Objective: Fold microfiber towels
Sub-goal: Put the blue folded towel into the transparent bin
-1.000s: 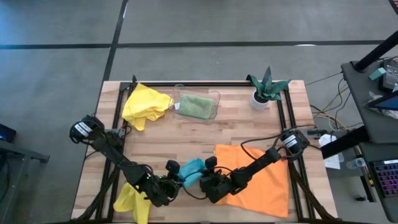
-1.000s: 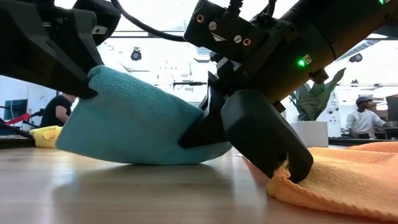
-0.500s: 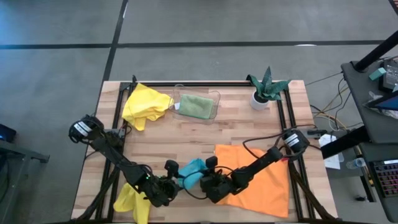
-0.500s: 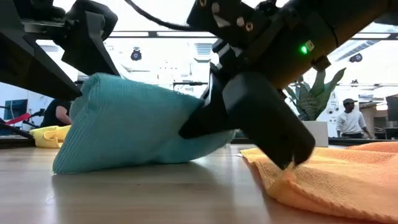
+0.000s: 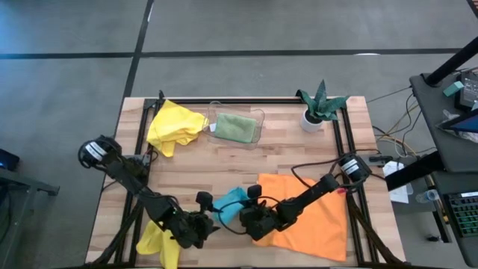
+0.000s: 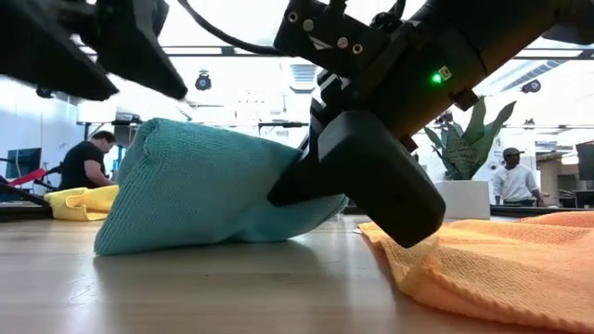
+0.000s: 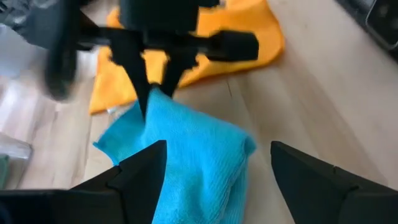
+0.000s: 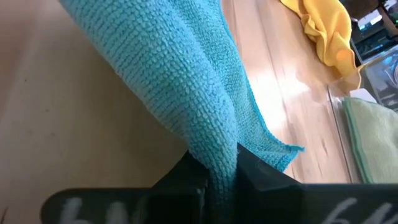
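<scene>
The turquoise towel (image 5: 231, 200) lies bunched near the table's front edge, between my two grippers. Its left end (image 6: 116, 237) rests on the wood. My right gripper (image 6: 290, 190) is shut on its right end. My left gripper (image 7: 217, 149) stands open just left of the towel and above it, a finger on either side of the towel's near end, with no contact showing. The orange towel (image 5: 314, 217) lies spread out flat under my right arm. My right gripper pinches a bunched fold of the turquoise towel (image 8: 214, 155) between its two fingers, more than one layer. The fingers come slanting down from the table's right (image 6: 306, 176). That end is held up off the wood; the rest slopes away, its far end on the table.
A yellow towel (image 5: 175, 125) lies crumpled at the far left; another yellow towel (image 5: 157, 240) hangs over the near left edge. A green towel sits in the clear tray (image 5: 258, 123). A potted plant (image 5: 321, 108) stands at the far right. People stand in the room behind.
My left gripper has opened, let go of the turquoise towel's left end and risen a little. That end has dropped and now sits on the table, while the right end stays pinched in my right gripper.
</scene>
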Available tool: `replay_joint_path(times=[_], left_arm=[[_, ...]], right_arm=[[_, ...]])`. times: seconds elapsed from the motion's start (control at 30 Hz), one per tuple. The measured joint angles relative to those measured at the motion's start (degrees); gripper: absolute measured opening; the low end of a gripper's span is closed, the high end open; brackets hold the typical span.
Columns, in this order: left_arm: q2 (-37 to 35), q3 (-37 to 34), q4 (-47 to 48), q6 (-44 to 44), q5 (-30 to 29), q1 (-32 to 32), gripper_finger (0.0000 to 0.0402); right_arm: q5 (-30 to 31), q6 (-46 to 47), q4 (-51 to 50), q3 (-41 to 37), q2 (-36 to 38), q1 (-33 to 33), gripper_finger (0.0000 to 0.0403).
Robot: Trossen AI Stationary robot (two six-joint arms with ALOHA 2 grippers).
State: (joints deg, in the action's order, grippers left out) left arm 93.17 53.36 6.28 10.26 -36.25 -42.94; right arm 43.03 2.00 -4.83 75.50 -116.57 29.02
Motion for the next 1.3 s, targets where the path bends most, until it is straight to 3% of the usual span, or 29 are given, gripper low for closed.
replay_joint_path(times=[0.57,0.83,1.3], left_arm=[[2.0,-0.5,-2.1,1.4,-5.9,-1.0,0.027],[1.7,0.6,-12.1,-4.6,-5.9,-1.1,0.027],[5.7,1.0,-11.7,1.9,-9.9,1.0,0.027]], right_arm=[[-0.1,5.6,-0.9,0.1,2.1,-1.8,0.0015],[-0.2,5.5,-1.0,0.1,3.9,-2.5,0.0015],[-1.5,7.4,-5.9,2.9,3.9,-3.5,0.0015]])
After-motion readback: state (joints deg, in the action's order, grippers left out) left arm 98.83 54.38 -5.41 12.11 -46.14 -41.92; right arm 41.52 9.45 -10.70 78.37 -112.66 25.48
